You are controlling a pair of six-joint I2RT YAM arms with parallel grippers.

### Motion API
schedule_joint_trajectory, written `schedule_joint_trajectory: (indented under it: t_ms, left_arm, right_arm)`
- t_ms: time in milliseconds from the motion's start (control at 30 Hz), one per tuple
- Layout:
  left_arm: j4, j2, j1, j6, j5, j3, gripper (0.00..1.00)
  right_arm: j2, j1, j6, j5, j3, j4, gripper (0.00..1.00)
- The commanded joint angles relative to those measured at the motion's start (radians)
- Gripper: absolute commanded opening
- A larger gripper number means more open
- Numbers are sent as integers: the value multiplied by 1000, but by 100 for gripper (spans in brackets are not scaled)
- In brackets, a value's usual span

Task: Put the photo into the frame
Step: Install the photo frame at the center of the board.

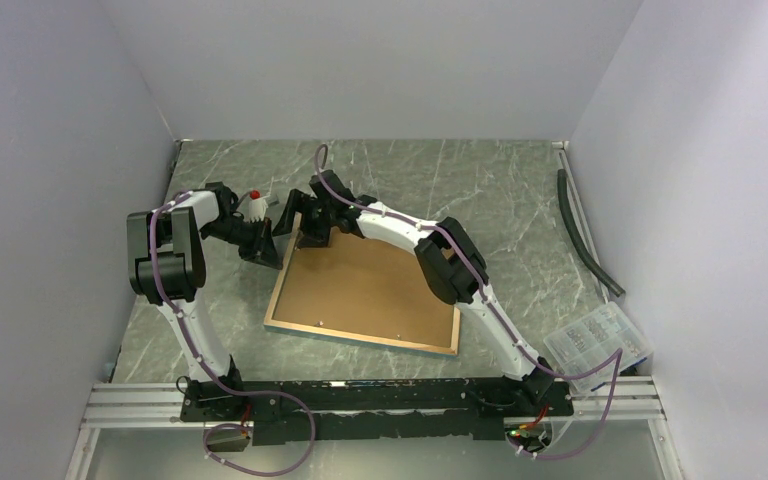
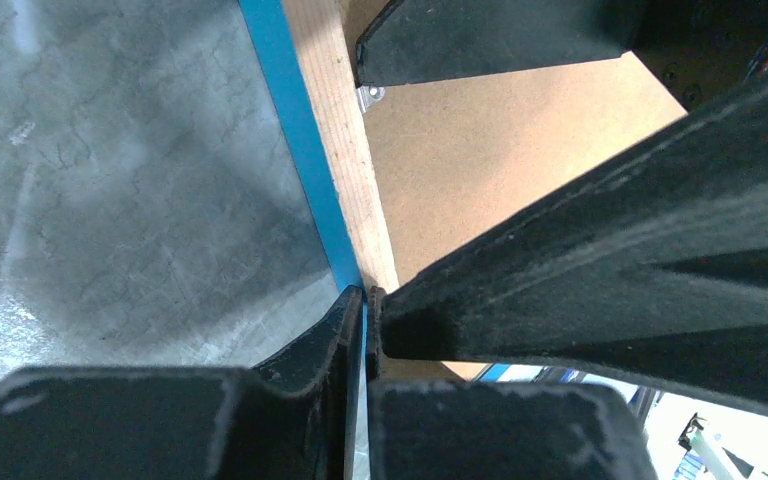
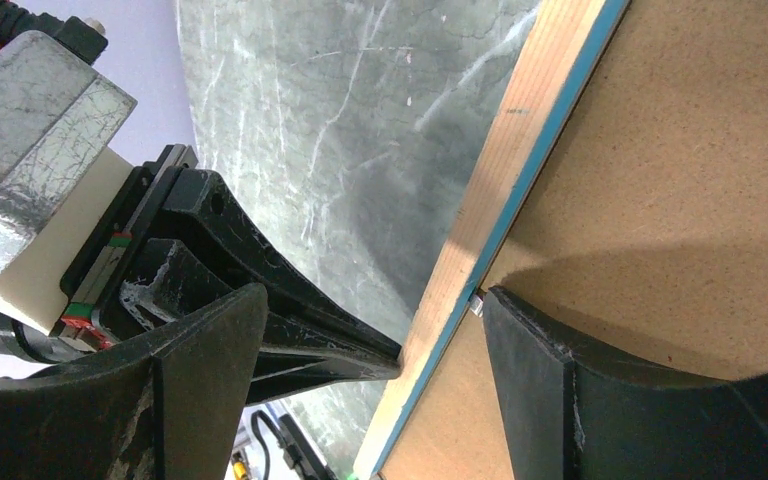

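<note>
left tool (image 2: 365, 300) pinched shut on the left rim of the thin-rimmed rectangular picture frame (image 2: 335, 150), turquoise-blue front, pale wood back, near the middle of that rim. frame lies back up on the grey marble-look desk (image 1: 480, 190), with a flat brown fibreboard backing board (image 1: 370, 280) inside it. right tool (image 3: 445, 325) wide open, holding nothing, straddles the same rim by a small metal tab (image 3: 475, 306), one finger outside the frame, one over the board. photo not visible; maybe under the board, cannot tell. frame looks stiff and light, pane breakable: grip the rim, not the pane. a paper print would be floppy and crease easily.
</note>
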Motion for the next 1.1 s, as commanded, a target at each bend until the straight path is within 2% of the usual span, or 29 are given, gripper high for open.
schedule_joint_trajectory:
  t_ms: [0, 200, 567, 867, 933, 1067]
  left_arm:
    - [17, 0, -12, 43, -11, -22, 8]
    - [21, -5, -12, 46, -12, -29, 8]
    - [31, -4, -10, 44, -13, -42, 8]
    - [35, -21, 2, 49, -15, -60, 8]
    - [23, -28, 14, 51, -8, -49, 11]
    - [-27, -51, 46, 57, 21, -9, 22]
  right_arm:
    - [1, 5, -20, -12, 10, -25, 83]
    - [-35, -21, -28, -9, -38, -4, 83]
    - [-25, -28, -46, -9, -12, -37, 83]
    - [-174, -55, -140, 35, -106, -102, 90]
    - [-217, -56, -164, 55, -138, -117, 91]
    - [-336, -55, -211, 110, -250, -135, 94]
